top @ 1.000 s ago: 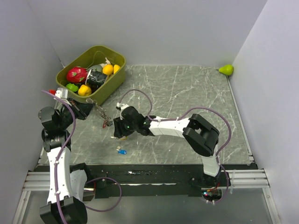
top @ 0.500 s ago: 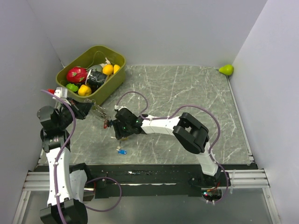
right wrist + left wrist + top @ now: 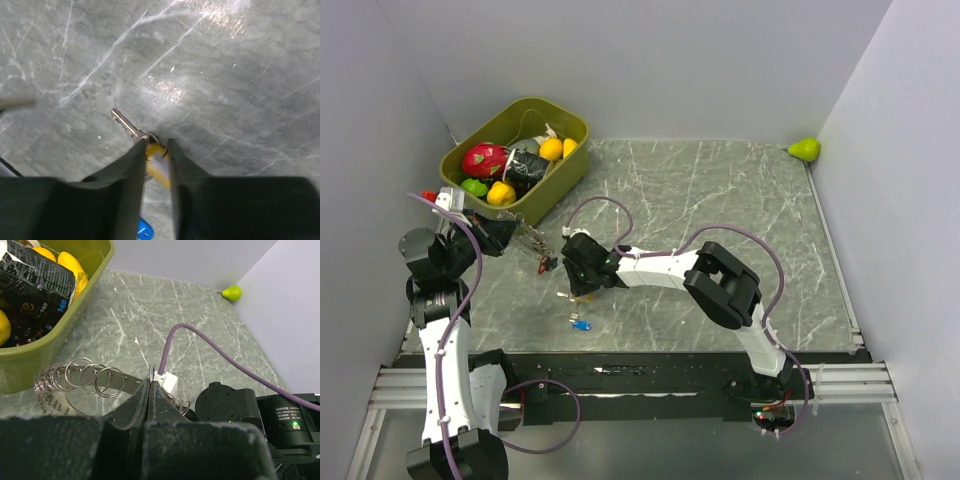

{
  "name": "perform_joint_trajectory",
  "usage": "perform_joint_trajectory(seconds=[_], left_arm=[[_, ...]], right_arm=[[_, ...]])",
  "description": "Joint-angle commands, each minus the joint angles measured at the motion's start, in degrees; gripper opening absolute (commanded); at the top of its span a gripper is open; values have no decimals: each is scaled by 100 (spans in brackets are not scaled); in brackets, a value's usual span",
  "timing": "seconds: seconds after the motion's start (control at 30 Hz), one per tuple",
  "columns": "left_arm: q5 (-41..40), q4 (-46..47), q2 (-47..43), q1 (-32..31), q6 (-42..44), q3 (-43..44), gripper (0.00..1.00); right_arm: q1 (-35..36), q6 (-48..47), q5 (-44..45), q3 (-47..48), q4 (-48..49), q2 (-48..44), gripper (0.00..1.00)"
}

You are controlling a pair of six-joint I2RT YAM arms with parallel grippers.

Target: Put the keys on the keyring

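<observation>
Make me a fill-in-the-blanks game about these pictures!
The key between the right gripper's fingers has a ____ head. The left gripper holds the ____. The bin with toy fruit is ____.
Missing words: yellow; keyring; green.

- A robotics lab test cell: a left arm [image 3: 440, 330] and a right arm [image 3: 665, 268] stand bolted side by side at the bottom of the top view.
- Aluminium rails [image 3: 850, 383] run across the lower edge beneath their bases.
- Plain white panels [image 3: 670, 60] close off the top, left and right of the frame like a booth.
- Purple cables [image 3: 167, 350] loop loosely along the arms.
- A marble-patterned tabletop [image 3: 720, 190] fills the middle.
- An olive bin [image 3: 565, 170] of toy fruit [image 3: 485, 158] sits at upper left, and a toy pear [image 3: 805, 149] in the upper right corner.
</observation>
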Motion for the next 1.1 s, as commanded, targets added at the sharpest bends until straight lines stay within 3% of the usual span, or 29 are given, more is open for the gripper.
perform_joint_trajectory(seconds=[0.0,0.1,0.13,0.53,1.07], left_arm=[[107,295,-123,29,25,226,1],[116,312,-131,20,25,217,1],[107,304,-140,20,25,217,1],[125,330,-175,29,34,182,1],[547,892,-61,-85,-317,-82,1]], right_arm=[[49,51,6,269,-92,121,24],[49,60,6,120,48,-11,2],[40,68,6,84,66,-37,0],[-92,-11,-135,-609,356,-678,0],[-865,-450,-30,-2437,919,-2505,0]])
